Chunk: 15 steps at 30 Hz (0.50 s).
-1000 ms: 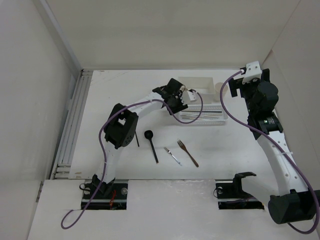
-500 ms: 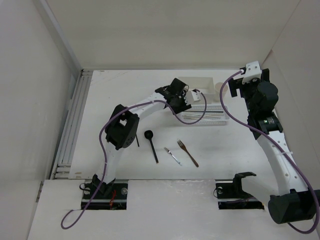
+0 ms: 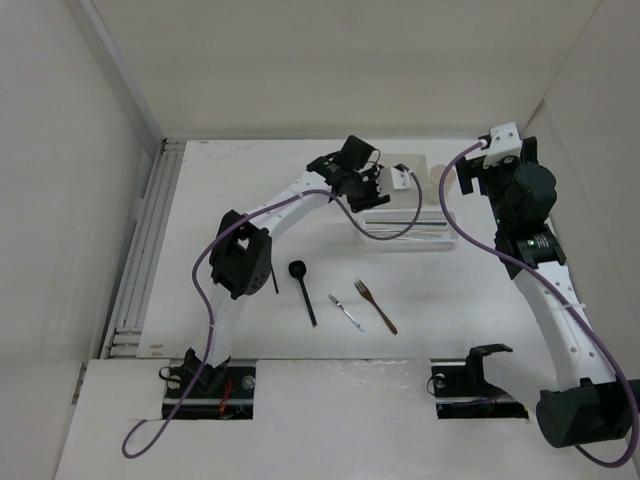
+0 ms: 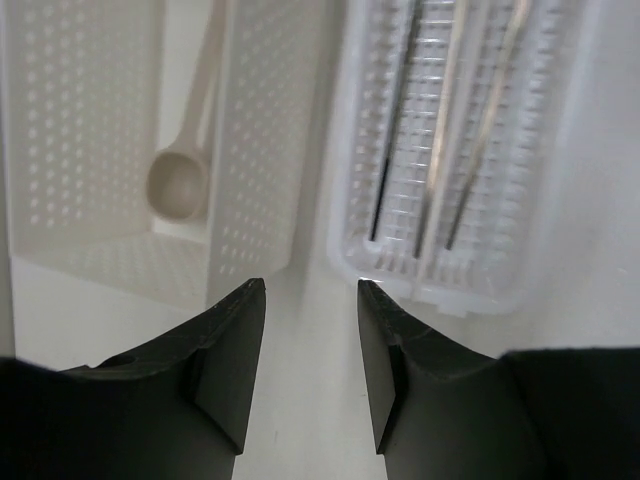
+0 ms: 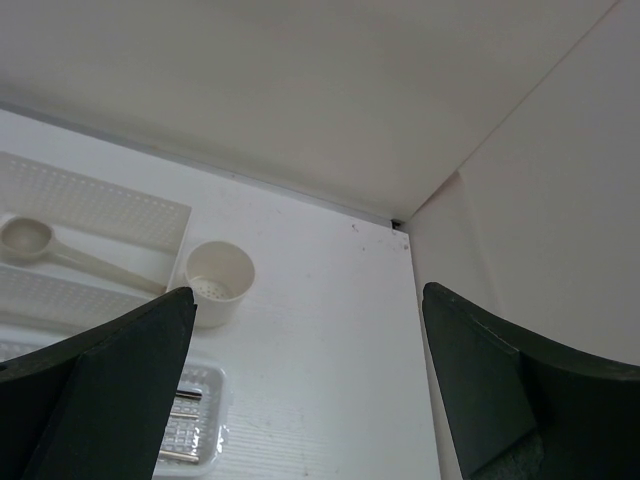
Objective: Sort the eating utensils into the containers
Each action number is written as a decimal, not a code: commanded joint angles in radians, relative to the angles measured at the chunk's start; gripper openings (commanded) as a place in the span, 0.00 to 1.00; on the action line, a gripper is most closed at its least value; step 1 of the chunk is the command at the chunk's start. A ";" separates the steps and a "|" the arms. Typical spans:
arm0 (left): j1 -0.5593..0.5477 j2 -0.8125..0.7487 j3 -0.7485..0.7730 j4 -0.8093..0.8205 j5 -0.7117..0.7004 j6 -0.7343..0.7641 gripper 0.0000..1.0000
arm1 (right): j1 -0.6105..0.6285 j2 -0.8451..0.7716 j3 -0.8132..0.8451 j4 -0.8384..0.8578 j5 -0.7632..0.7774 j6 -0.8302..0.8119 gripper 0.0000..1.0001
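Note:
My left gripper [image 3: 372, 187] is open and empty at the left end of the rectangular box [image 3: 400, 166] and the mesh tray [image 3: 408, 233]; it also shows in the left wrist view [image 4: 311, 300]. The beige spoon [image 4: 178, 180] lies inside the box [image 4: 90, 120]. Thin chopsticks [image 4: 440, 150] lie in the tray [image 4: 545, 200]. The black spoon [image 3: 301, 286], the small silver fork [image 3: 345, 312] and the brown fork [image 3: 375, 306] lie on the table in front. My right gripper [image 5: 305, 300] is wide open and empty, high above the round cup [image 5: 219, 282].
The cup [image 3: 437, 178] stands just right of the box. A slatted rail [image 3: 150, 250] runs along the table's left edge, and white walls close in the back and right sides. The right arm [image 3: 530, 230] stands along the right wall.
My left gripper has shifted a little toward the back right, over the left end of the box. The right arm and the utensils on the table have not moved.

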 commanded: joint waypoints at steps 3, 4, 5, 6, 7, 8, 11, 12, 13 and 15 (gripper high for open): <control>-0.001 0.127 0.237 -0.283 0.290 0.173 0.39 | -0.005 0.001 -0.010 0.056 -0.037 -0.006 1.00; -0.001 0.156 0.286 -0.317 0.333 0.190 0.39 | -0.005 0.001 -0.010 0.056 -0.046 -0.006 1.00; -0.001 0.173 0.336 -0.337 0.353 0.202 0.39 | -0.005 0.001 -0.010 0.056 -0.046 -0.006 1.00; -0.001 0.174 0.314 -0.337 0.382 0.228 0.39 | -0.005 -0.010 -0.021 0.056 -0.046 -0.015 1.00; -0.001 0.174 0.314 -0.337 0.397 0.243 0.39 | -0.005 -0.010 -0.021 0.056 -0.046 -0.016 1.00; -0.010 0.161 0.285 -0.337 0.407 0.253 0.39 | -0.005 -0.010 -0.021 0.056 -0.046 -0.016 1.00; -0.010 0.161 0.260 -0.325 0.407 0.253 0.39 | -0.005 -0.010 -0.021 0.056 -0.057 -0.016 1.00; -0.020 0.161 0.234 -0.313 0.407 0.242 0.39 | -0.005 -0.010 -0.021 0.056 -0.066 -0.016 1.00; -0.020 0.161 0.214 -0.288 0.395 0.224 0.37 | -0.005 -0.001 -0.021 0.056 -0.066 -0.016 1.00; -0.020 0.161 0.205 -0.277 0.384 0.224 0.37 | -0.005 -0.001 -0.021 0.056 -0.075 -0.016 1.00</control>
